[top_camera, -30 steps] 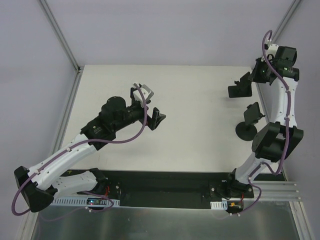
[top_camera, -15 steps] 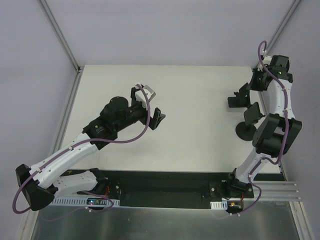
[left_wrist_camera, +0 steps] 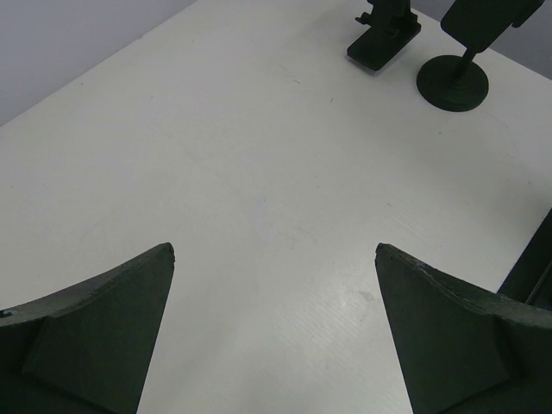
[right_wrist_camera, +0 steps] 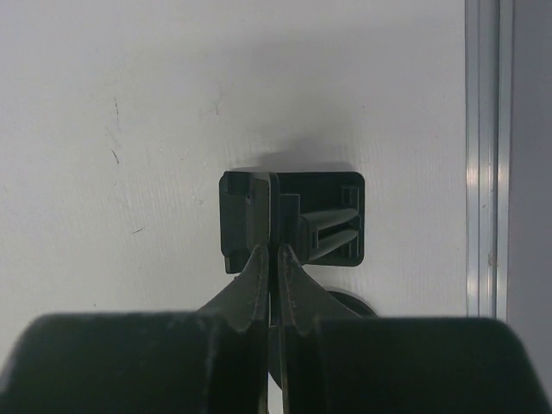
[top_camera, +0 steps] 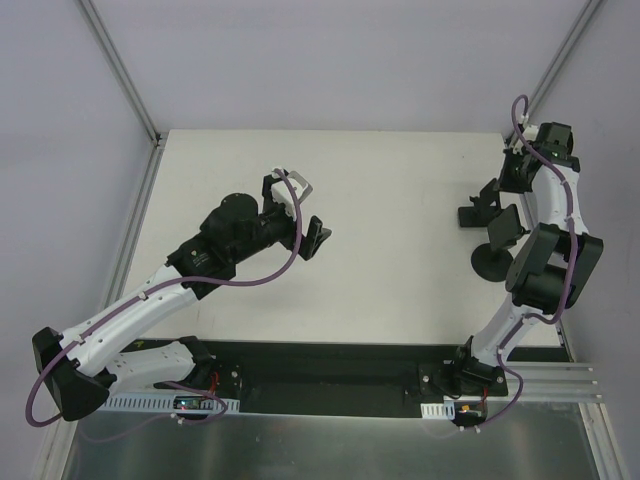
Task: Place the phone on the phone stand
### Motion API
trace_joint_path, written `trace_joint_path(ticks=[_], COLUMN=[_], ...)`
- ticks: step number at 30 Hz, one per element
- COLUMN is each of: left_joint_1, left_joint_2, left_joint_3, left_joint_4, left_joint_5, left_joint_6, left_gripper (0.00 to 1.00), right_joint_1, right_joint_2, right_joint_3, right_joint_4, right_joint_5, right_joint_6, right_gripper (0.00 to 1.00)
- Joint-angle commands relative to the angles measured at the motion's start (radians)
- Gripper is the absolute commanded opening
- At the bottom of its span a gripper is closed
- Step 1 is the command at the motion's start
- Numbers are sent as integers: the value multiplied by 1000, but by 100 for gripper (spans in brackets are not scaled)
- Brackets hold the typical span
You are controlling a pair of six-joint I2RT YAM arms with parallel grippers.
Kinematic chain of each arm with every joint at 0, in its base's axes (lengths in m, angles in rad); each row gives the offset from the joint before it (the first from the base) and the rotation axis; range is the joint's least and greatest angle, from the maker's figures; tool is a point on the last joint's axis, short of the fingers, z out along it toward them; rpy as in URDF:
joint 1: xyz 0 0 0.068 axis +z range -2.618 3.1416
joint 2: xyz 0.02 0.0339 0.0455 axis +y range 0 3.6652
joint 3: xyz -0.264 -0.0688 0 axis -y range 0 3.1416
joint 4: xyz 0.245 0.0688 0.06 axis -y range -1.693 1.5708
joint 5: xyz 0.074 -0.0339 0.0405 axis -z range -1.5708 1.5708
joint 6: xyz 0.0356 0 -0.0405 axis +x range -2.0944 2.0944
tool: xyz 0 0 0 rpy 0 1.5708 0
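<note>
The phone [top_camera: 468, 214] is a black slab at the far right of the white table [top_camera: 400, 180]. My right gripper [top_camera: 484, 200] is shut on a thin upright rib of it. In the right wrist view my gripper [right_wrist_camera: 276, 250] points down at the slab [right_wrist_camera: 246, 216], which casts a shadow on the table. The phone stand [top_camera: 490, 262] stands just nearer, with a round disc base and an empty tilted holder plate; an edge of its disc [right_wrist_camera: 349, 302] shows past my fingers. My left gripper [top_camera: 318, 240] is open and empty at mid-table. Its view [left_wrist_camera: 274, 250] shows the phone [left_wrist_camera: 384, 45] and the stand [left_wrist_camera: 453, 82] far off.
An aluminium rail [right_wrist_camera: 483, 172] runs along the table's right edge, close to the phone. Grey walls with metal frame posts [top_camera: 125, 75] close the back and sides. A black mounting strip [top_camera: 330, 375] lies at the near edge.
My right gripper has carried the phone nearer and lower, toward the stand. The left arm has hardly moved.
</note>
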Motion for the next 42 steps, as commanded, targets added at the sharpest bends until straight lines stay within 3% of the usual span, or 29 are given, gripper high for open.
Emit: trace_joint_path(ticks=[1, 10, 21, 25, 31, 35, 39, 42], left_joint_1=[-6, -6, -6, -6, -4, -1, 23, 67], left_joint_2=[-3, -4, -3, -4, 2, 16, 42, 74], left_joint_3=[1, 1, -1, -1, -3, -3, -1, 8], left_joint_4=[23, 25, 26, 26, 28, 31, 31, 17], left_joint_5=[-17, -17, -11, -14, -34, -98, -216, -296], left_joint_6=[8, 8, 4, -1, -4, -21, -85, -148], left_gripper=[99, 99, 99, 99, 99, 99, 99, 99], right_joint_1=[-13, -16, -5, 27, 145, 299, 499, 662], right_joint_2=[-3, 29, 11, 5, -12, -26, -93, -153], right_joint_3=[-11, -12, 40, 167, 327, 434, 335, 174], right_joint_4=[68, 77, 31, -58, -193, -276, -256, -138], right_joint_5=[9, 25, 112, 210, 512, 655, 680, 528], right_joint_6=[-33, -28, -30, -34, -22, 53, 193, 284], right_gripper=[1, 4, 49, 58, 73, 83, 85, 87])
